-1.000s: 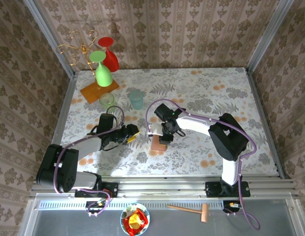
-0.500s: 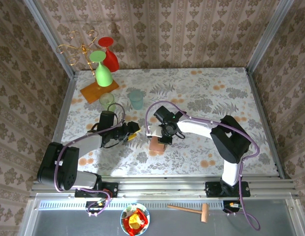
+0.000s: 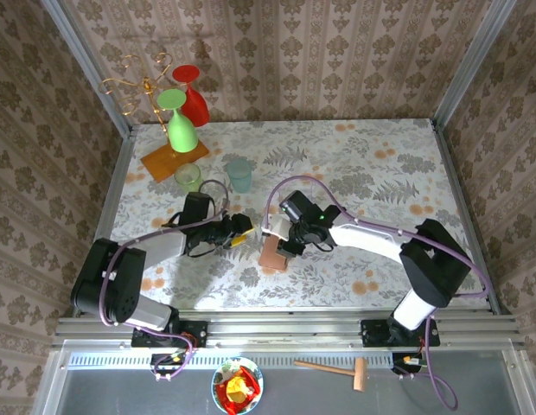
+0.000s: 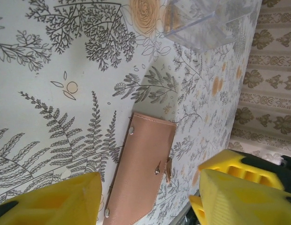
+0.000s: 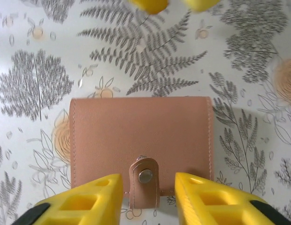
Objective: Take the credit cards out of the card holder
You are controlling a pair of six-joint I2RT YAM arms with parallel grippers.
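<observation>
— Where is the card holder (image 5: 141,136) at this moment?

— It lies flat on the flowered table (image 3: 380,164), folded closed, with the snap strap (image 5: 144,180) unbuttoned and loose at its edge. I suppose the credit cards are inside, because the cover hides the pockets.

— And the right gripper (image 5: 145,199)?

— It hangs just above the holder. Its two yellow fingers are spread, one on each side of the strap, and pinch nothing. I think this placing is on purpose: the strap is already off the snap, so the holder can unfold.

— What does the left gripper (image 4: 145,201) do?

— It hovers near the holder's other side, also spread wide and empty. Probably it waits to press the holder down, since such a light thing would slide when the cover is pulled open. The clear plastic tray (image 4: 206,23) stands beyond, perhaps for the cards.
</observation>
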